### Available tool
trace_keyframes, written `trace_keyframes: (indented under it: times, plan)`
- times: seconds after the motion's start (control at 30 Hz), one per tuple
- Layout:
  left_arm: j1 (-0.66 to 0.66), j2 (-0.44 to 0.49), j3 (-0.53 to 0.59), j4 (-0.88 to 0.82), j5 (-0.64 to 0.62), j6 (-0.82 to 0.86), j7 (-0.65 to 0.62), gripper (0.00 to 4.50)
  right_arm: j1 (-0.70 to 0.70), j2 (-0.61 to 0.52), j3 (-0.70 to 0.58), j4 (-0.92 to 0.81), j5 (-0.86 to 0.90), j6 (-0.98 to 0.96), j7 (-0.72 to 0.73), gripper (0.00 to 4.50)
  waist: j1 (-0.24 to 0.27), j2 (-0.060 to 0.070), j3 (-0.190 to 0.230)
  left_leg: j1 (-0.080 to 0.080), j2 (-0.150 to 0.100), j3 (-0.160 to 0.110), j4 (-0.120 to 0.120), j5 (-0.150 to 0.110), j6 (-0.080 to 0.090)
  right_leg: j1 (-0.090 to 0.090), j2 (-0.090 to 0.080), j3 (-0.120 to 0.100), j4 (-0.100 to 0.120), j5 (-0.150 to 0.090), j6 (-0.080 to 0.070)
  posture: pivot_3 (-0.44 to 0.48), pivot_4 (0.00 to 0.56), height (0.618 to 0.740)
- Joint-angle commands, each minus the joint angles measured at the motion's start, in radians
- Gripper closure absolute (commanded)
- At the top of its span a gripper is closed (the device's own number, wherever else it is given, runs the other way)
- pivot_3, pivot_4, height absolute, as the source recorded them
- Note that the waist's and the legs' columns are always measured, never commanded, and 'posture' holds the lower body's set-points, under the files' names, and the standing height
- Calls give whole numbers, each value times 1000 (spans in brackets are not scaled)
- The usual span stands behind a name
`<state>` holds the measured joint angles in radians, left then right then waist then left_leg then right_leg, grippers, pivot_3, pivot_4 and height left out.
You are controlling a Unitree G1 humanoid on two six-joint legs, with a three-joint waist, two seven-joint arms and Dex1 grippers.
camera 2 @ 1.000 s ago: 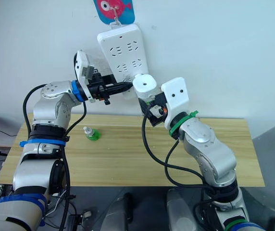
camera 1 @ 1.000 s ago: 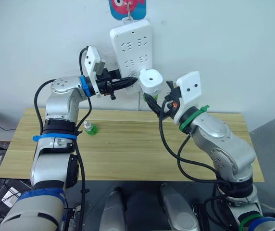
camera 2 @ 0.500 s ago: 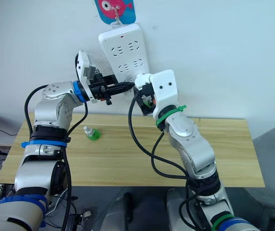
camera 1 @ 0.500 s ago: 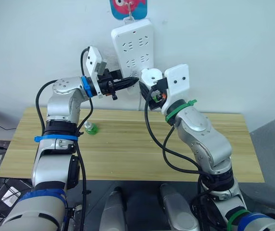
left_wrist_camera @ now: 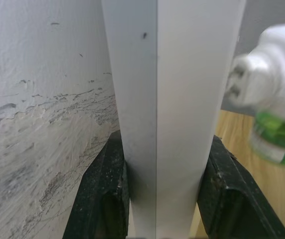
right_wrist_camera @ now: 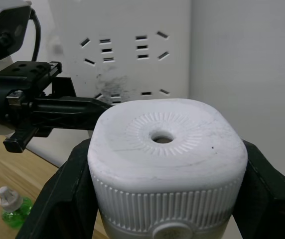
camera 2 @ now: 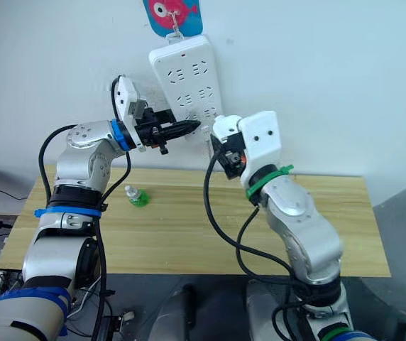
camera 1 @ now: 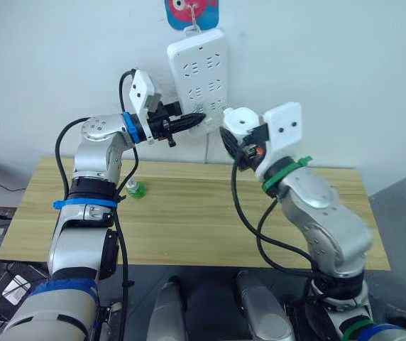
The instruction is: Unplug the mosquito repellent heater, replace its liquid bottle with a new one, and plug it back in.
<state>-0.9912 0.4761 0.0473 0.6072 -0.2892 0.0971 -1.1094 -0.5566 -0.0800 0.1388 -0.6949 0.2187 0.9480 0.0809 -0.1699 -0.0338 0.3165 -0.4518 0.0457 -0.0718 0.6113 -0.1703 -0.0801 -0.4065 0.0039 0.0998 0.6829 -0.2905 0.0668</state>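
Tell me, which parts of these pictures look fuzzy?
Left wrist view: the mosquito repellent heater and its green bottle are blurred, while the power strip is sharp. Right wrist view: the heater is crisp; the little green bottle on the table is soft.

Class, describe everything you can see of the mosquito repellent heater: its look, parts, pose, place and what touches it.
The mosquito repellent heater is a small white rounded plastic unit with a ribbed band round its sides and a small hole in a ring of fine ridges on top. The right gripper clamps it on both sides, beside the power strip on the wall. A green bottle hangs beneath it; two prongs show in the left wrist view.
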Motion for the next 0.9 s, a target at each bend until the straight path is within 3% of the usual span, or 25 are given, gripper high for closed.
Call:
trace_keyframes:
  times: [0.03,0.17,0.33,0.5,0.67,0.9]
  plan:
    - [58,17,-10,-29,49,-24,56,3178,30,5,-24,-77,47,-3,29,1512,-5,0,-1,0,0,0,0,2,0,0,1,0,0,0,0,-313,307,740]
    - [176,36,9,-169,20,-1,67,3178,57,36,-63,-64,73,-30,21,1512,-28,0,-5,1,1,0,0,4,-1,1,1,1,0,1,1,-312,294,740]
    - [377,79,22,-375,50,-72,127,1547,95,32,-84,-65,88,-53,37,1512,-47,5,-9,2,1,0,-3,4,-1,-1,1,1,4,1,-1,-312,271,740]
    - [594,84,58,-623,-8,-16,170,47,132,19,-106,-70,109,-66,44,1512,-45,5,-9,-2,2,-1,-3,4,-2,-6,1,-1,7,0,-3,-308,254,740]
    - [831,12,-36,-932,-56,2,207,0,149,95,-183,-60,182,-39,7,1512,-43,4,-14,0,0,0,-2,5,-3,-3,-3,0,8,0,-3,-284,237,740]
    - [813,-108,-120,-916,25,-107,304,0,154,263,-294,-54,365,60,-80,1512,-33,3,-17,0,-1,1,-1,11,-2,-3,-1,0,9,0,-1,-284,236,740]
